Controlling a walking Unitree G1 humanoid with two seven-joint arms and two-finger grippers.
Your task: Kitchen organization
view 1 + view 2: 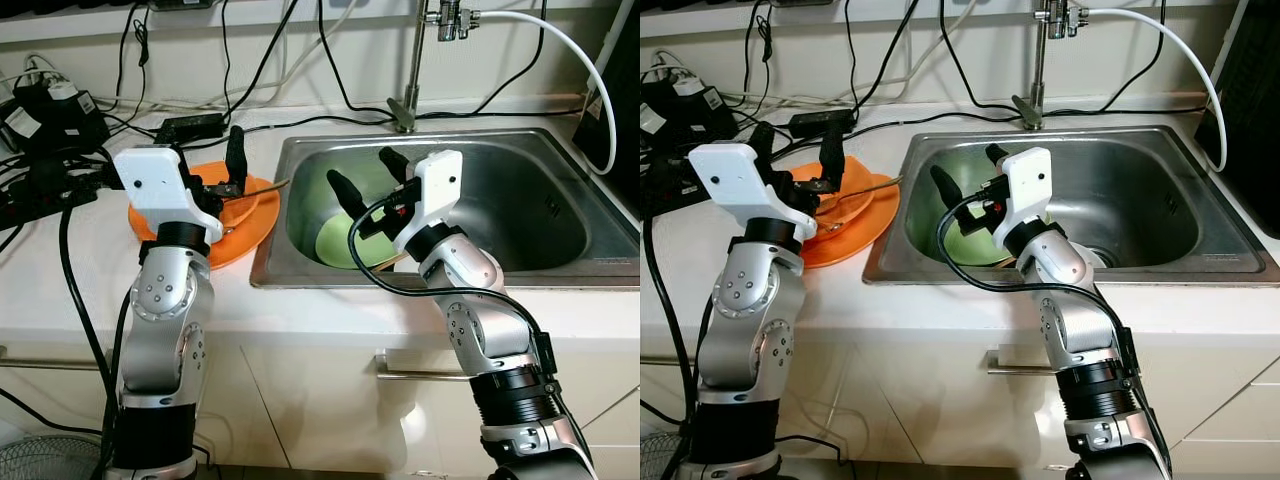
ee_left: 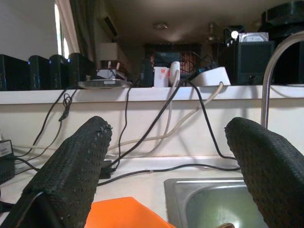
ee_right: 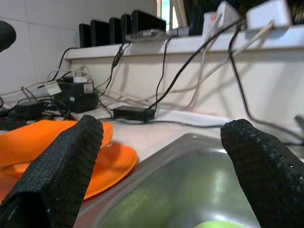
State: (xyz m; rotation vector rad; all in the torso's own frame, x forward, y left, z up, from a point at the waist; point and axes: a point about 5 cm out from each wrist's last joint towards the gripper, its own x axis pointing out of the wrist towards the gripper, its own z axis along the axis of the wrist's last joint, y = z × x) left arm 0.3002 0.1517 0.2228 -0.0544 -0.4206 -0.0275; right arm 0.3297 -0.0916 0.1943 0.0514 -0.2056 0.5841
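White counter runs along a wall hung with black cables, and a steel sink is set into it under a tall tap. Power adapters sit in a tangle at the counter's far left.

Just beside the sink's left rim lies an orange plate, with what looks like a smaller orange dish on it and a thin utensil resting across them toward the sink; its exact kind is hard to make out. A green plate leans inside the sink against its left wall.

Left gripper hovers over the orange plate, fingers spread apart and holding nothing. Right gripper hangs over the left part of the sink, above the green plate, its fingers likewise wide apart and empty. Neither gripper touches a plate.

Below the counter are pale cabinet fronts with a metal handle.
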